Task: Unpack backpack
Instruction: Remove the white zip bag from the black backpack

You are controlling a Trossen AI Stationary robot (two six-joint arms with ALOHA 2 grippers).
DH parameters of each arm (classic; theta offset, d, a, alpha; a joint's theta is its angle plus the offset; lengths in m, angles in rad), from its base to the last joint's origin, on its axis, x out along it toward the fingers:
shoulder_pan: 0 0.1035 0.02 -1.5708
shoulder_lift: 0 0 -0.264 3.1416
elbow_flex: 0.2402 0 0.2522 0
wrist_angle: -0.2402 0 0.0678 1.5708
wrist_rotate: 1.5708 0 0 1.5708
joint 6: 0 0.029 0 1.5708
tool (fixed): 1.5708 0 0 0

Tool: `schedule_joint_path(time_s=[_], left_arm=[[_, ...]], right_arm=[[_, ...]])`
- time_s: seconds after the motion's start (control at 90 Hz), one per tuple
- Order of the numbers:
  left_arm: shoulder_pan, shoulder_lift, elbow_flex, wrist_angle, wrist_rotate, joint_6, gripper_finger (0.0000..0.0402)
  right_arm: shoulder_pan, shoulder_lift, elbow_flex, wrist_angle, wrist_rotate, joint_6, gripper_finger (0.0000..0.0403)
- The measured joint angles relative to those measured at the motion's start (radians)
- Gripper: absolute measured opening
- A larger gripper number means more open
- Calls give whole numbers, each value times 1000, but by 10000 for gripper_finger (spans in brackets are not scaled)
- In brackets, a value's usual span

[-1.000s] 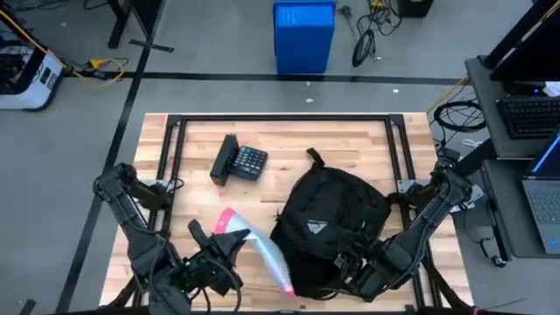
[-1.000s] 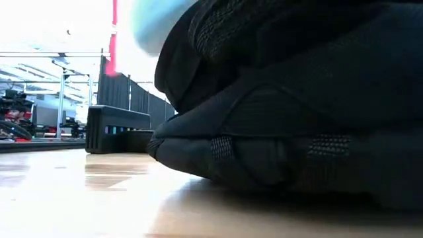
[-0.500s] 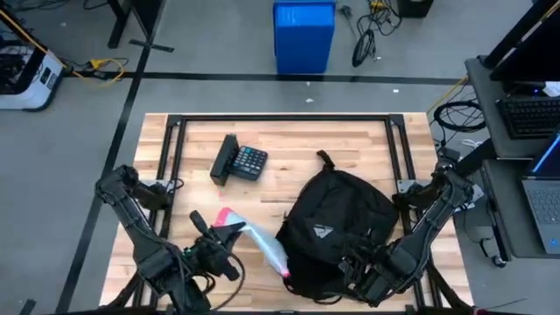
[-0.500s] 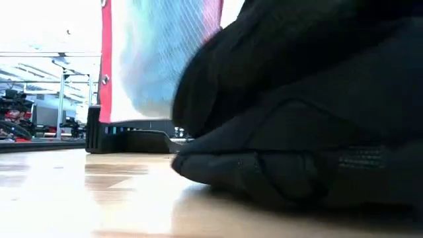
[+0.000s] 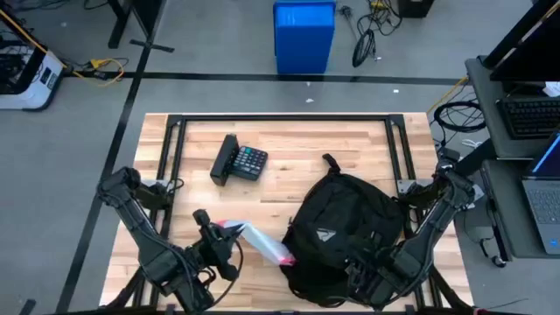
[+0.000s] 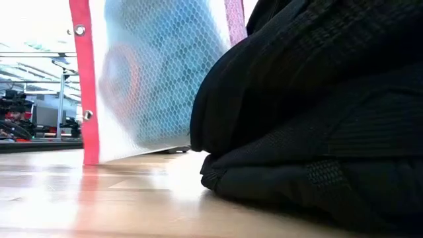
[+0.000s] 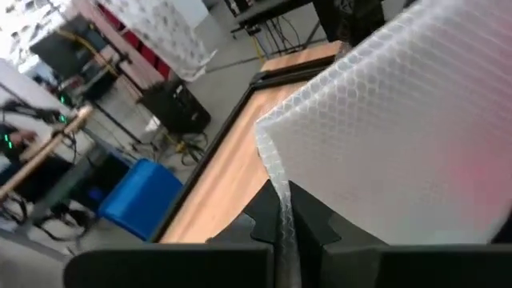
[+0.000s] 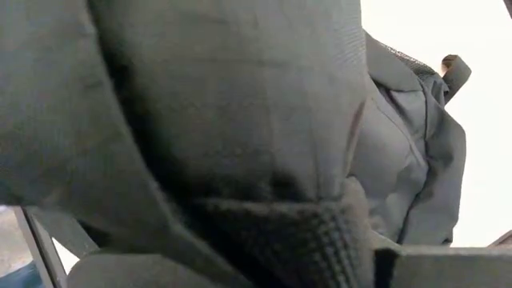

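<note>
1. The left gripper (image 5: pixel 220 248) sat near the table's front edge, clenched on the edge of a translucent mesh pouch (image 5: pixel 262 246) with red trim.
2. The right gripper (image 5: pixel 360 273) was pressed into the backpack's front-right fabric; whether its fingers gripped, I cannot tell.
3. The backpack (image 5: pixel 343 223) lay front-right on the wooden table (image 5: pixel 289 149), logo up, looking soft, floppy and light; fabric folds seemed the best hold.
4. Its long axis ran roughly front to back, its top loop pointing at the table's far edge.

Backpack (image 5: pixel 341 227) lies on table (image 5: pixel 289 140) right of centre; pouch (image 5: pixel 261 242) just left of it at its near end; calculator (image 5: pixel 240 161) behind, well apart.
</note>
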State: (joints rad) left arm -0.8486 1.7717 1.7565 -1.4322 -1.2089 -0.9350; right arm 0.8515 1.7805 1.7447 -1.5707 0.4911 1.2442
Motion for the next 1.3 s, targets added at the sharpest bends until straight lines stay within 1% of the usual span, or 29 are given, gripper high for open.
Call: schedule_joint_path(time_s=[0.078, 0.167, 0.367, 0.489, 0.622, 0.722, 0.8, 0.856, 0.944, 1.078, 1.222, 1.3], left_arm=[[10, 0, -10, 2, 3, -47, 0], [22, -2, -54, -14, 17, -120, 0], [54, 0, -224, -13, 28, -327, 0], [82, 0, -332, -21, -8, -475, 0], [110, -4, -436, -19, -13, -608, 0], [120, -4, -497, -20, -14, -680, 0], [120, -5, -524, -19, -12, -721, 0], [110, -5, -531, -17, 8, -740, 0], [79, -5, -531, -1, 30, -756, 0], [25, -5, -531, 41, 32, -759, 0], [-17, -5, -531, 76, 32, -761, 0], [-33, -5, -531, 78, 32, -756, 0]], right_arm=[[0, 0, 0, 0, 1, 1, 4], [5, 0, 0, 0, 0, 3, 4], [33, 0, 0, 0, -12, 22, 4], [47, 0, 0, 0, -16, 27, 4], [63, 0, 0, 0, -19, 49, 4], [77, 0, 0, 0, -20, 78, 4], [90, 0, 0, 0, -21, 107, 4], [100, 0, 0, 0, -22, 128, 4], [109, 0, -2, 1, -23, 159, 4], [112, 0, -45, 6, -32, 180, 4], [96, 0, -120, 7, -106, 217, 4], [90, 0, -159, 6, -121, 263, 4]])
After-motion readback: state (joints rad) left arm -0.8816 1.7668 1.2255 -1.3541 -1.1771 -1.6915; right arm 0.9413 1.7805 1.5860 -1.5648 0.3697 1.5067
